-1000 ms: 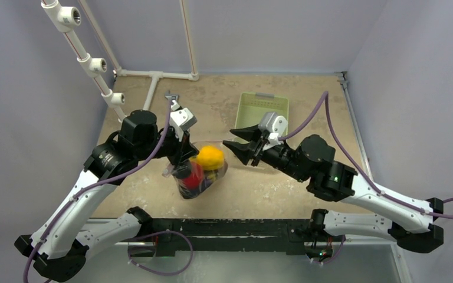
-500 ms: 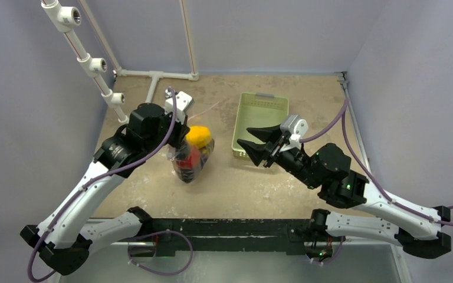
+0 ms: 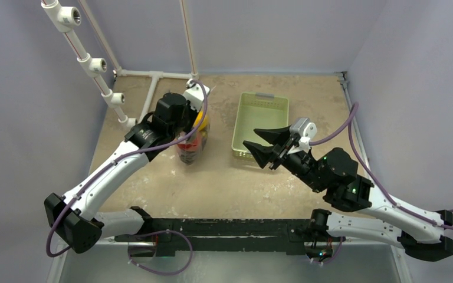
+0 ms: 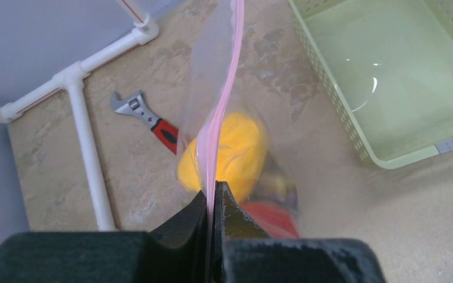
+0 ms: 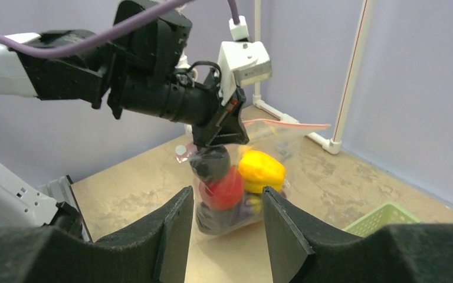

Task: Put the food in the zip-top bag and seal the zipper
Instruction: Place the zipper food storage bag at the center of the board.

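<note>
**Zip-top bag [image 3: 190, 147] pinched left of the mesh basket [image 3: 236, 132]**

From above: clear, crinkly, bulging with food [image 3: 191, 146], and clamped at the top by the left tool [image 3: 197, 118]. Right tool [image 3: 249, 137] spread wide at the basket's near-left corner, gripping nothing. Bare mottled bench [image 3: 224, 183] between it and the bag.

Left wrist: black fingers [image 4: 231, 211] pressed together on the thin pink zipper [image 4: 224, 100]. Yellow pepper [image 4: 236, 150] and red tomato [image 4: 271, 215] behind the film. Red-handled wrench [image 4: 153, 121] beyond the bag from the basket.

Right wrist: dark round piece [image 5: 210, 162] stacked on the tomato, pepper on its basket side.
</note>
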Motion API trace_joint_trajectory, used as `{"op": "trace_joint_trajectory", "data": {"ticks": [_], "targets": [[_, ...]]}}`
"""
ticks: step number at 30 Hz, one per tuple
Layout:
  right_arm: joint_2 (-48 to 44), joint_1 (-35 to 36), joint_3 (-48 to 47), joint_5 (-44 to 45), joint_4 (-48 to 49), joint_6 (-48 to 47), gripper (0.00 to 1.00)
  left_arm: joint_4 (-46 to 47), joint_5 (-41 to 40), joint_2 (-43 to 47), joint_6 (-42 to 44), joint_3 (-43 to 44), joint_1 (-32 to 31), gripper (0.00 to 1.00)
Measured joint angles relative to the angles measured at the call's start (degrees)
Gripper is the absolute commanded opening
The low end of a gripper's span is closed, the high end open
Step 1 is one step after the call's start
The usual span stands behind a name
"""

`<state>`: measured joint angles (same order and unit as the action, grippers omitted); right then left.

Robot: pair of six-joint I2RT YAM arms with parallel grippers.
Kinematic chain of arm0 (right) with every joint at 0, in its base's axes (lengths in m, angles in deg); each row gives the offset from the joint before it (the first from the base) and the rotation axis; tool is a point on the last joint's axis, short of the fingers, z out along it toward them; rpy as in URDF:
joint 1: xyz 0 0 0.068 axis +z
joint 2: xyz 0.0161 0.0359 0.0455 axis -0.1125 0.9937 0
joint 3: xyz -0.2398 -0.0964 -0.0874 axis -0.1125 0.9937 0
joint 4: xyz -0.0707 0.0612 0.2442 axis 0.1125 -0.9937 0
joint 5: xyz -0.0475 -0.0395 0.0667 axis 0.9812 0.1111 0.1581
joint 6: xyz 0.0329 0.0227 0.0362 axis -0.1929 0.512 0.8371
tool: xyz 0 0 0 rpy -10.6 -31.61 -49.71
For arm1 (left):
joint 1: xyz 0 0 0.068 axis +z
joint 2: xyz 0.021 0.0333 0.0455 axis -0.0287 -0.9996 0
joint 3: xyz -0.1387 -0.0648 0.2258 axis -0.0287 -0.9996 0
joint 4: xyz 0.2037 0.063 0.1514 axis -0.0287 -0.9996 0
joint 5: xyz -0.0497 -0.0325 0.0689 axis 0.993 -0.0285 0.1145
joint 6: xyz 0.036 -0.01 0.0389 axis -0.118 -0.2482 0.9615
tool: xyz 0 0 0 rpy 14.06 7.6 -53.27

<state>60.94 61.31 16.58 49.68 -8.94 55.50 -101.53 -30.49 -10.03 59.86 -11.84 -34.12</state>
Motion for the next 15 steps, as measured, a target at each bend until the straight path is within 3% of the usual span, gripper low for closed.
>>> {"op": "trace_joint_trajectory", "data": {"ticks": [15], "targets": [[-0.3,0.0,0.0,5.6,0.2,5.3,0.67,11.6,6.8,0.3,-10.6,-15.3,-7.3,0.00]]}}
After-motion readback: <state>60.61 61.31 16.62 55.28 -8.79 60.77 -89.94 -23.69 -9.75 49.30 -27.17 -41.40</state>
